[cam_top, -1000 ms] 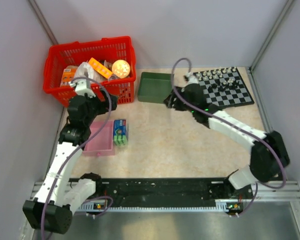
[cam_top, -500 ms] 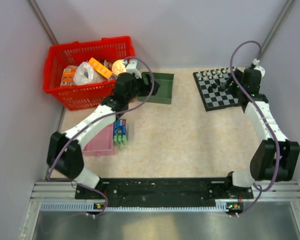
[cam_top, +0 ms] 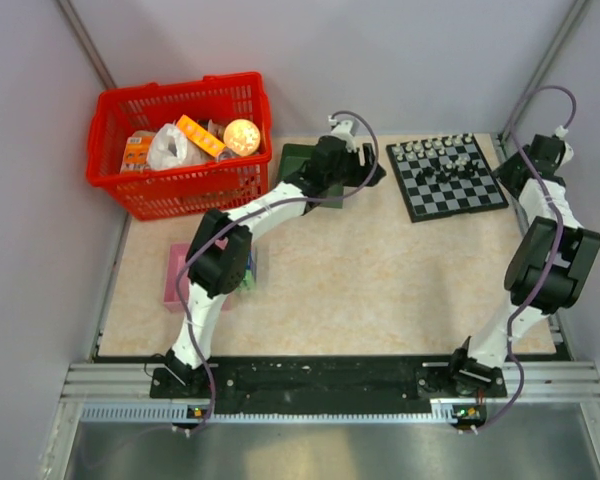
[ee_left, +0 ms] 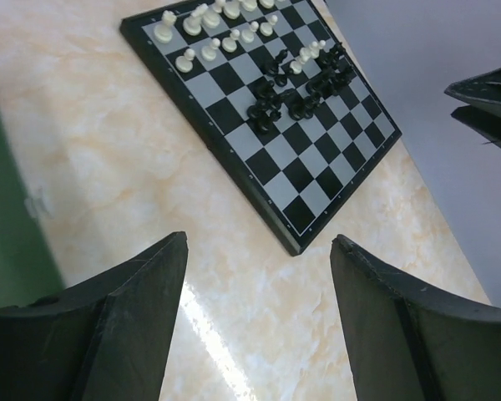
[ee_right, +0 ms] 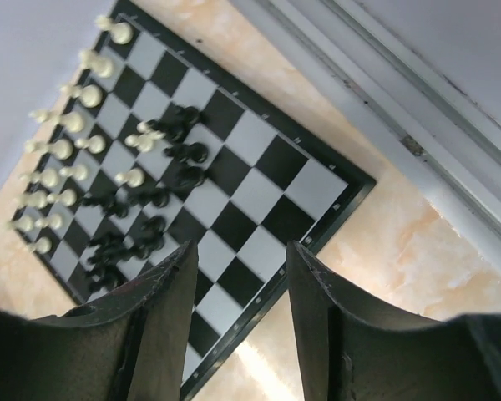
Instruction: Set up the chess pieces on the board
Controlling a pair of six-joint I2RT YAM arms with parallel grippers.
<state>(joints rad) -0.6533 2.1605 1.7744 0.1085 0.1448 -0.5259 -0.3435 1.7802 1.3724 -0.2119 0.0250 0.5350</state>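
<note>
Your left gripper (ee_left: 259, 241) hangs parted and empty over the surface (ee_left: 108, 125), beside the board (ee_left: 313, 196). Your right gripper (ee_right: 242, 248), also parted and empty, hovers at the board's right edge, off to the side of where the chess pieces (ee_right: 150, 200) crowd together.

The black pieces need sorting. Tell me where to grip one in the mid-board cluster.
Take an outer black piece across its narrow body, coming straight down from above: it is tiny and neighbours crowd it, so a sideways approach would likely knock them.

Board (cam_top: 462, 198) near rows seemingly free, pieces (cam_top: 432, 170) beyond
</note>
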